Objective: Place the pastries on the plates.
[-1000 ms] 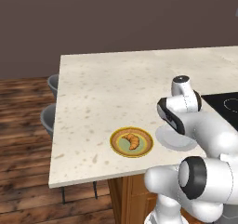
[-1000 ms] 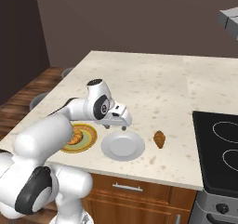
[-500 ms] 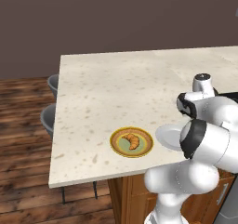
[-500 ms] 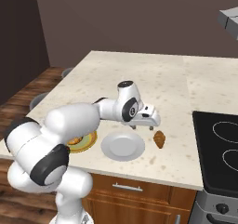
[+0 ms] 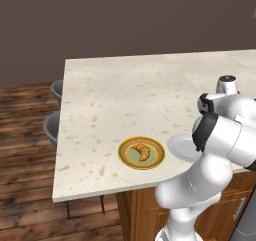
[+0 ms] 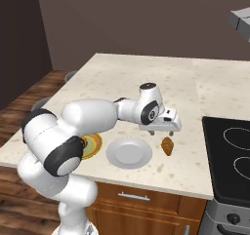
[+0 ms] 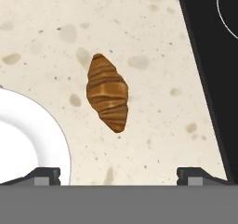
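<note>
Brown croissant (image 7: pixel 108 92) between white plate (image 7: pixel 28 139), cooktop (image 7: pixel 209 65)

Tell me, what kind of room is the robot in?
It looks like a kitchen. There is a stone-look counter with wooden cabinets under it, a black stove top beside it, and plates with croissants, like the loose croissant near the white plate.

No text, label, brand, number or sign can be read anywhere: not on the counter (image 6: pixel 122 78), the plates, the stove or the robot's body.
</note>
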You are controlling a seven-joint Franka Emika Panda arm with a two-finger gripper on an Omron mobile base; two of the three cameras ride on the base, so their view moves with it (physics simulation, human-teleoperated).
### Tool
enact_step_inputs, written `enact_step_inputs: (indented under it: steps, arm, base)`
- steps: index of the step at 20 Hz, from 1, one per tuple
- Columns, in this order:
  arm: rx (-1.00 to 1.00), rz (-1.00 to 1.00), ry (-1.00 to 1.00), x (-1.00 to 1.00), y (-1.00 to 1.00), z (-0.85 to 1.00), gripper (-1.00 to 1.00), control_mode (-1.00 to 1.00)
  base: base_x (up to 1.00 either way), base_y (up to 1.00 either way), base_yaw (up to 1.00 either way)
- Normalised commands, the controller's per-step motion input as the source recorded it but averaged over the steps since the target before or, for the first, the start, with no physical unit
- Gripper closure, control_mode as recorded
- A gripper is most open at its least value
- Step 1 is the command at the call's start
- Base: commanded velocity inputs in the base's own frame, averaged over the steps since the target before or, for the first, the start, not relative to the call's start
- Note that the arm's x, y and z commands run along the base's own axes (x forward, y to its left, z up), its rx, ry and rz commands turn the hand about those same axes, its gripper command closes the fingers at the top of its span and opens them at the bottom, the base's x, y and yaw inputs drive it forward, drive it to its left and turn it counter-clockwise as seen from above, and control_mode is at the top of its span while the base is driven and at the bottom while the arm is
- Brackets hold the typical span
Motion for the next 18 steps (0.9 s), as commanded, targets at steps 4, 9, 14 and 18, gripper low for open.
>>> enact_step_inputs:
  steps: [4, 9, 14, 18]
  arm:
    - [0.04, 0.08, 0.0, 0.31, -0.02, -0.19, -1.0, -1.0]
    - [0.06, 0.02, 0.0, 0.22, -0.08, -0.32, -1.0, -1.0]
    - [0.11, 0.0, 0.0, 0.1, -0.2, -0.36, -1.0, -1.0]
    - [0.0, 0.0, 0.0, 0.0, -0.18, 0.0, -1.0, -1.0]
  base:
    - [0.0, 0.0, 0.0]
    - [0.0, 0.0, 0.0]
    - [0.0, 0.0, 0.0]
    - [0.0, 0.0, 0.0]
